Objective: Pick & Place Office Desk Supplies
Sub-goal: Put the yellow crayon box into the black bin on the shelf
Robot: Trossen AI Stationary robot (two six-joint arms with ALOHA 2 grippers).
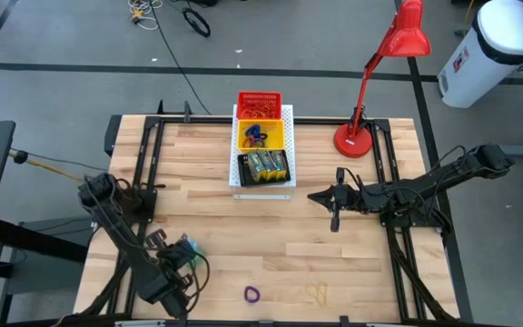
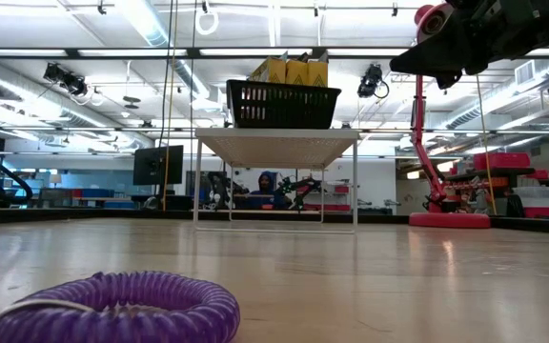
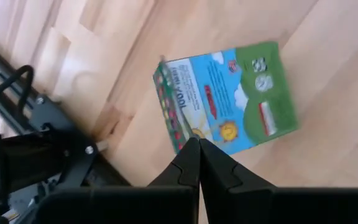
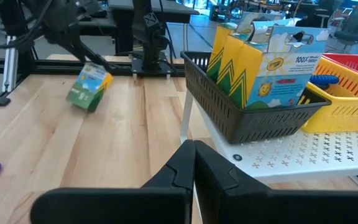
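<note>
A green-and-blue crayon box (image 3: pixel 229 99) hangs tilted at my left gripper (image 3: pixel 199 144), which is shut on it near the table's near left corner (image 1: pixel 192 245). A purple coiled loop (image 1: pixel 251 293) lies flat on the wood near the front edge, with a thin rubber band (image 1: pixel 317 292) to its right. My right gripper (image 1: pixel 334 221) is shut with nothing in it, hovering right of the black basket (image 1: pixel 263 168), which holds more crayon boxes (image 4: pixel 260 68). My left gripper has its shut fingertips on one long edge of the crayon box (image 3: pixel 188 138), coming down at a slant from above. The fingertips cover the exact place of contact. The box tilts below them (image 4: pixel 89 87); whether its low corner touches the table I cannot tell.
Red (image 1: pixel 259 103), yellow (image 1: pixel 260 136) and black baskets stand in a row on a white perforated board (image 4: pixel 291 155) at the table's far middle. A red desk lamp (image 1: pixel 353 141) stands at the far right. Open wood lies between the board and the front edge.
</note>
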